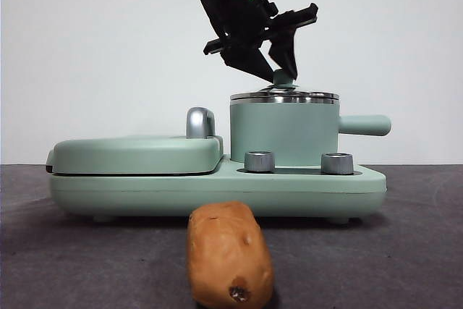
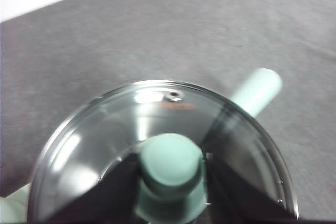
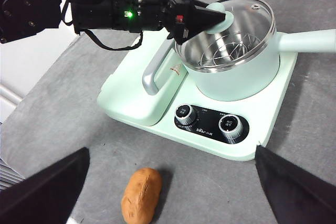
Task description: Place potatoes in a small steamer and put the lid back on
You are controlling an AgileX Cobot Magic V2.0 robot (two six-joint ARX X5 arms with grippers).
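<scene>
The left gripper (image 2: pixel 170 169) is closing on the knob (image 2: pixel 170 162) of the lid (image 1: pixel 284 95), which sits on the steamer (image 1: pixel 283 134); glass, breakable and probably slick, so the knob is the sound hold. The right gripper (image 3: pixel 170 192), jaws wide and empty, hangs over the potato (image 3: pixel 141 196), which lies near the table's front edge (image 1: pixel 405 280) and looks firm, smooth and apt to roll; best gripped across its middle.

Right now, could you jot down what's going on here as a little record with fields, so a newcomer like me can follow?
Potato: lying on the grey table in front of the cooker, untouched
Small steamer: on the mint-green cooker base, side handle pointing away from the griddle cover
Lid: on the steamer rim
Left pincer: closing on the lid's knob
Right pincer: open, above the table near the potato, holding nothing
Inside steamer: steel rack, no potato
</scene>
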